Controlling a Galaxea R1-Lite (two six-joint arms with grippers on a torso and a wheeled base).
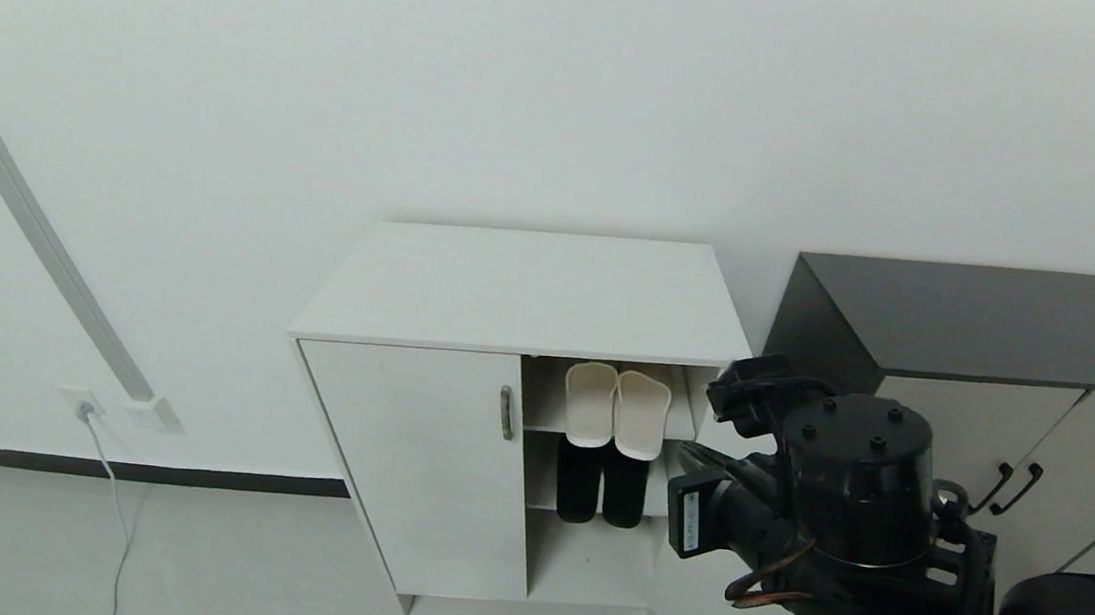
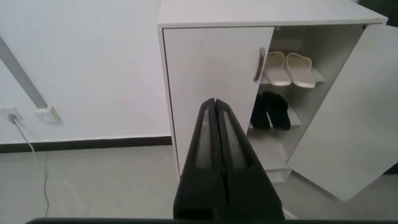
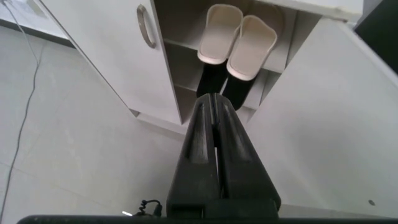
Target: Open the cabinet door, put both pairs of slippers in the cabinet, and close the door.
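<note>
**Right hand point(image 3: 214, 98) and left hand point(image 2: 215, 104) both pressed shut, nothing held; door not yet closed**

- Right hand: fingers together, no gap, empty. It hangs in front of the cabinet's point(image 1: 529, 291) open right side, pointed at the shelves, above the floor.
- Left hand: fingers likewise together and empty. It sits further back, facing the closed left door point(image 1: 412, 465) and its handle point(image 1: 506, 412).
- White slippers point(image 1: 615, 409): lie side by side on the upper shelf, touching. Their near ends reach the shelf's front edge.
- Black slippers point(image 1: 601, 483): sit on the shelf directly below, also side by side.
- Right door point(image 2: 348, 118): swung wide open, standing out from the cabinet toward the robot. The right arm is near it in the head view.
- Off to the right stands a dark-topped sideboard point(image 1: 988, 320), apart from the cabinet. A wall socket with a cable point(image 1: 81, 403) sits low on the wall to the left.

Step in hand, as I read it: both pairs are stowed, so only closing the door is left.

Next move, my judgement: the right hand is the nearer one. It needs to get round to the door's outer face, near the free edge, and push it through its arc until it meets the frame. Shut fingers will do for a push. Check that the white pair's ends don't foul the door as it closes.
</note>
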